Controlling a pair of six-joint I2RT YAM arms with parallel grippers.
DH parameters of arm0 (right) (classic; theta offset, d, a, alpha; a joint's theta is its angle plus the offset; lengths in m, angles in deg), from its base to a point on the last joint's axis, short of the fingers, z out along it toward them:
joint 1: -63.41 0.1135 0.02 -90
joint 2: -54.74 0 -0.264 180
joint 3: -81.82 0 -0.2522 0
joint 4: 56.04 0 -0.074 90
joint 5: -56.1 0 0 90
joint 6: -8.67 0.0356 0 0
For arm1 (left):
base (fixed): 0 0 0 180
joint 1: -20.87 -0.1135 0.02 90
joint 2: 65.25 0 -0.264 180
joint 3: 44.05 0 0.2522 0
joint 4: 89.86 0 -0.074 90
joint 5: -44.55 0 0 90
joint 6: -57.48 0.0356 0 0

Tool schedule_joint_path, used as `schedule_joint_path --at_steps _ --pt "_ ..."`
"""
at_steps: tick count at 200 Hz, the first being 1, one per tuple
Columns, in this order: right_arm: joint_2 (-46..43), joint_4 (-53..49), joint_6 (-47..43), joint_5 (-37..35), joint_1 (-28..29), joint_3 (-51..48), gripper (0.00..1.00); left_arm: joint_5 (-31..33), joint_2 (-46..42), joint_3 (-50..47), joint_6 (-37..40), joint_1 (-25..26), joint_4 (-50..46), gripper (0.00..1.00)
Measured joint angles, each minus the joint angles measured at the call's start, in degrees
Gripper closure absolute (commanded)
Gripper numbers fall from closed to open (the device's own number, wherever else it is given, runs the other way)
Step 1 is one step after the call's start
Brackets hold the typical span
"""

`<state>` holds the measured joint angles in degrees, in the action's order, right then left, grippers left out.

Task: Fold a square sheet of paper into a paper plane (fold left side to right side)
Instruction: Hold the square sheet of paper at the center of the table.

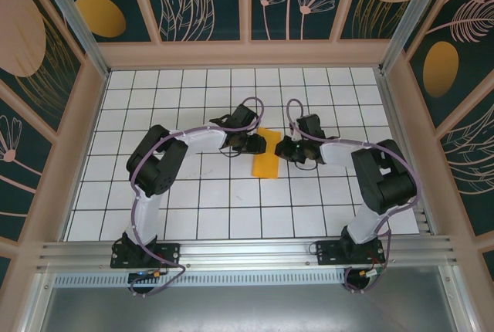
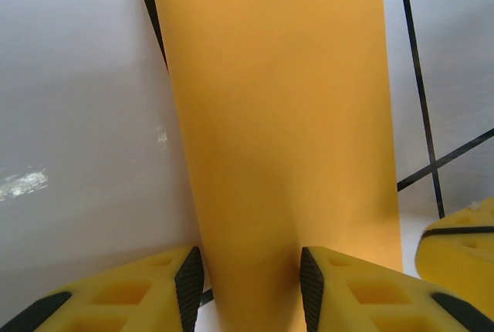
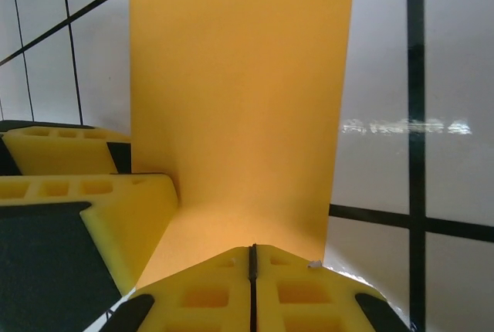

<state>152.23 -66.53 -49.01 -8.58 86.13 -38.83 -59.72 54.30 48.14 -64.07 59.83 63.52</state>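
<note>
Top external view gave us the square sheet of paper (image 1: 265,158), folded narrow, lying on the counter (image 1: 193,208) between both arms. Left end effector (image 1: 251,143) sat open, its pads (image 2: 189,286) spread either side of the sheet; right end effector (image 1: 284,149) was pinched shut on the sheet's edge.

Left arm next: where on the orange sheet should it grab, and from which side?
Probably best to pinch the left long edge of the square sheet of paper near its far end, coming from the left. The narrow folded strip bows up there, between the open fingers of the left gripper. The right gripper is shut on the right long edge; keep clear.
</note>
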Motion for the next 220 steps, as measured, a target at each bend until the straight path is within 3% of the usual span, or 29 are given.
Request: schedule_joint_path --at_steps 61,108,167,220 --pt "3.4 -0.7 -0.5 -1.4 0.3 1.3 0.91 0.3 0.0 0.0 0.0 0.1 0.0 0.57" --pt "3.7 -0.9 -0.7 -1.3 0.3 1.4 0.90 2.1 -0.7 0.0 -0.1 0.4 -0.8 0.51" --pt "3.8 -0.9 -1.6 -1.3 0.3 1.4 0.90 7.1 -9.3 0.3 0.2 -1.7 -5.4 0.53" --pt "3.8 -0.9 -2.0 -1.3 0.3 1.4 0.90 -1.7 -12.2 -1.0 -1.0 -1.7 -0.3 0.56"
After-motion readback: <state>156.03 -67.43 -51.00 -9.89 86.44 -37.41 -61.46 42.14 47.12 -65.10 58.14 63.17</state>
